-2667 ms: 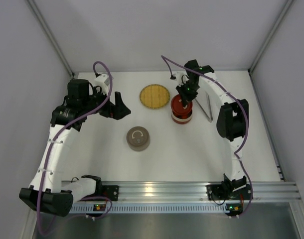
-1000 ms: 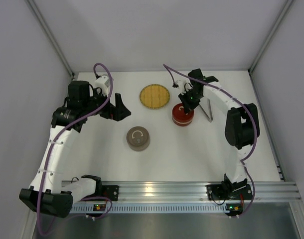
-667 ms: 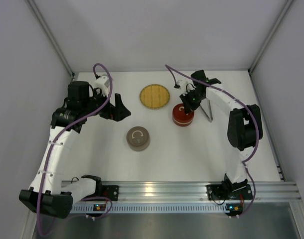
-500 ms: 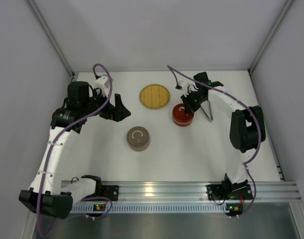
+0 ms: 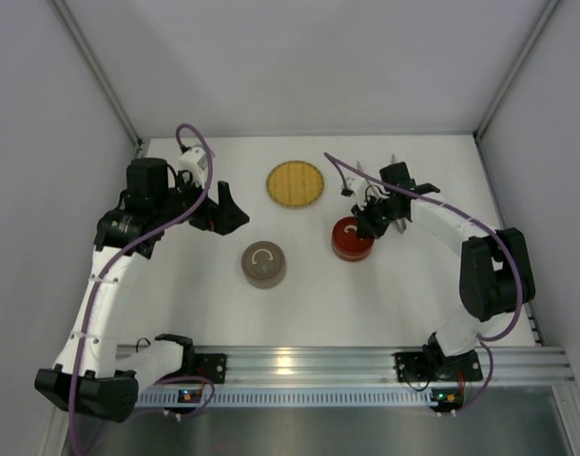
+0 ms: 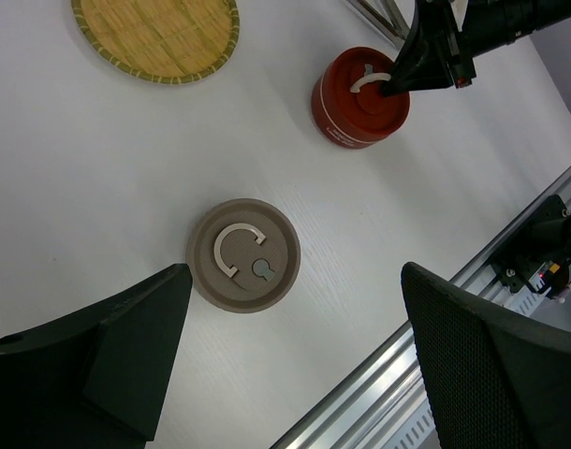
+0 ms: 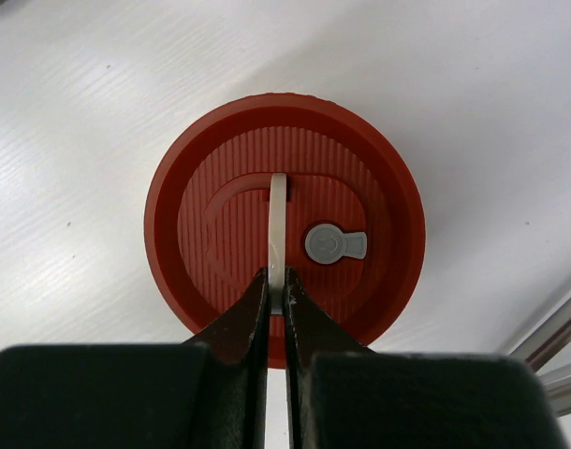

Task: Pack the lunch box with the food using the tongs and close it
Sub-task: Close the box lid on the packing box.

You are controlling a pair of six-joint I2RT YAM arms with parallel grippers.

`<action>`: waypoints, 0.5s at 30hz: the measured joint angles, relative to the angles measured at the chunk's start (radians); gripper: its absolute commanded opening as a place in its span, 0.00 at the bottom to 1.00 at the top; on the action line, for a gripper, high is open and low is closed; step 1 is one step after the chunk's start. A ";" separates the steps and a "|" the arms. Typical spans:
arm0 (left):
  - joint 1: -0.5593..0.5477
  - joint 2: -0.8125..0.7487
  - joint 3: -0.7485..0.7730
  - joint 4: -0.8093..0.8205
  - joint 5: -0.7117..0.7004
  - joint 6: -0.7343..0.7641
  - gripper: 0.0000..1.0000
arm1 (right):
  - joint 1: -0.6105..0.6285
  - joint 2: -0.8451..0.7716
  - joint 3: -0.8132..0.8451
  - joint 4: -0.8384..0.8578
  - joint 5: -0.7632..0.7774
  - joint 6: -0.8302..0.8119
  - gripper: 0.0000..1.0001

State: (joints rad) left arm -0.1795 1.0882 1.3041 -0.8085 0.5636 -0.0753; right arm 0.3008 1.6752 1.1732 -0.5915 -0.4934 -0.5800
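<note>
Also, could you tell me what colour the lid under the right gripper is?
The lid is red with a grey handle; clearest in the right wrist view.

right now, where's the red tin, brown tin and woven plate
red tin [image 7: 360,178], right wrist view, ribbed lid
brown tin [image 6: 243,254], left wrist view, lid centre
woven plate [image 5: 296,182], top view, bare middle

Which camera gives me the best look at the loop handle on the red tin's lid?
Right wrist: it looks straight down on the grey loop handle, pinched edge-on in the right gripper. Left wrist shows it small, from the side. In the top camera the gripper mostly hides it.
</note>
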 measured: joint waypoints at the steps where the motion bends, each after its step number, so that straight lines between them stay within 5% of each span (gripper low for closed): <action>1: 0.000 -0.002 0.000 0.000 0.000 0.001 0.98 | 0.000 -0.016 -0.019 0.000 -0.009 -0.012 0.00; 9: 0.000 -0.012 -0.001 -0.006 0.020 0.025 0.98 | 0.029 -0.127 -0.127 -0.095 -0.069 -0.127 0.00; 15: 0.000 -0.013 -0.002 -0.008 0.022 0.031 0.98 | 0.176 -0.237 -0.238 -0.084 -0.053 -0.128 0.00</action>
State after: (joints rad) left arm -0.1795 1.0756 1.3025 -0.8165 0.5854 -0.0448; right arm 0.4770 1.4384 0.9352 -0.6754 -0.5461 -0.7078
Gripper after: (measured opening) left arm 0.983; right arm 0.025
